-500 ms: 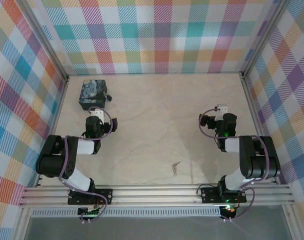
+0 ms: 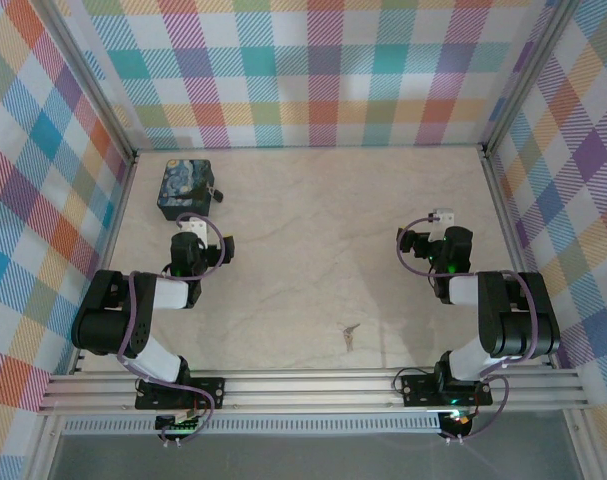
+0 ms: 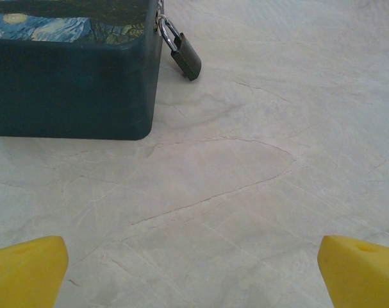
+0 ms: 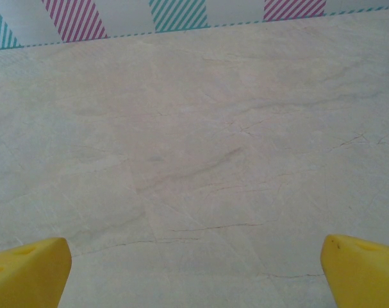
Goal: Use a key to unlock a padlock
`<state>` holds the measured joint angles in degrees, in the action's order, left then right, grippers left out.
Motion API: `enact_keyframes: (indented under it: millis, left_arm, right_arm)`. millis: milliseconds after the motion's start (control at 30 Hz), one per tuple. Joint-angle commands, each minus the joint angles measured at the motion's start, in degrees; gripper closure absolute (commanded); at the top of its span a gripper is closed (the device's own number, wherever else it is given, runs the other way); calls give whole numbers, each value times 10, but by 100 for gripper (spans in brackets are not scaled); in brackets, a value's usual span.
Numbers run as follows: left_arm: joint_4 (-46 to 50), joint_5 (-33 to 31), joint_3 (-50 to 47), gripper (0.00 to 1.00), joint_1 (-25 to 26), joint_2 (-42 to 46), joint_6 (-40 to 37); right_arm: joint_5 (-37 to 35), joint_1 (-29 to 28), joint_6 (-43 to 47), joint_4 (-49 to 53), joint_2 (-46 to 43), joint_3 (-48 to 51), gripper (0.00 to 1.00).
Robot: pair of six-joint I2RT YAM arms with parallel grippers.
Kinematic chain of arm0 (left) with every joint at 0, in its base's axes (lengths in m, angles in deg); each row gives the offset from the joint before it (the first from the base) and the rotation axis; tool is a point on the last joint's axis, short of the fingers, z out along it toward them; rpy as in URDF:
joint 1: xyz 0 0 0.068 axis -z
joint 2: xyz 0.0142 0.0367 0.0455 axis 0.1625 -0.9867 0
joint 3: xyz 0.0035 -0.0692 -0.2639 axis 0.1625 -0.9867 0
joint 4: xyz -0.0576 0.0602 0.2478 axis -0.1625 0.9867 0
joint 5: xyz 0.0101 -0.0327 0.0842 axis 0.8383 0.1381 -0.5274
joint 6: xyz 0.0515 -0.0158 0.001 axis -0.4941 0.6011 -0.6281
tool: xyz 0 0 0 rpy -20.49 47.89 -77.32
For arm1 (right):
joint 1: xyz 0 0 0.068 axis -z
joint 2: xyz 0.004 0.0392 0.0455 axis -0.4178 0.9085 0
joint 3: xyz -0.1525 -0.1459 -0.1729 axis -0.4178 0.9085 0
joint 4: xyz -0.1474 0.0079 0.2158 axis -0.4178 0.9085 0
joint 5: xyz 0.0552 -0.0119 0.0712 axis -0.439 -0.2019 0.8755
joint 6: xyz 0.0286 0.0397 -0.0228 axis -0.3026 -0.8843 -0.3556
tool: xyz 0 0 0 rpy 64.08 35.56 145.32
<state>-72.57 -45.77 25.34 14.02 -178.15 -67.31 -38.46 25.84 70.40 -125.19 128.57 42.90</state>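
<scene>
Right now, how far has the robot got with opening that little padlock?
Nothing looks done yet. The padlock hangs shut, it seems, on the starry tin box. Nothing is in hand: left gripper and right gripper are open and empty. The key lies on the table near the arms' bases. Left: pick up the key, carry it over, insert and turn.

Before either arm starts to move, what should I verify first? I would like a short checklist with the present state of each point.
1. Left gripper open and empty: ok.
2. Right gripper open and empty: ok.
3. Key lying free on the table, nothing on it: ok.
4. Padlock hanging at the side of the tin, nothing in front of it: ok.
5. Where its key slot faces: cannot tell.
</scene>
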Motion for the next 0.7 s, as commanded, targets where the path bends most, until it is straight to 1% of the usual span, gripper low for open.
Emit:
enact_keyframes:
  millis: [0, 367, 467, 667]
  left_arm:
    - [-17, 10, 5, 0, -9, 3, -2]
    - [-16, 13, 5, 0, -10, 2, 0]
    - [-15, 25, 7, 0, -17, 2, 4]
    - [-15, 27, 6, 0, -19, 1, 5]
  right_arm:
    - [2, -3, 8, -10, 2, 1, 0]
    - [3, -2, 7, -7, 4, -1, 0]
    - [5, -3, 9, -8, 3, -1, 0]
    - [8, -3, 10, -6, 3, -2, 0]
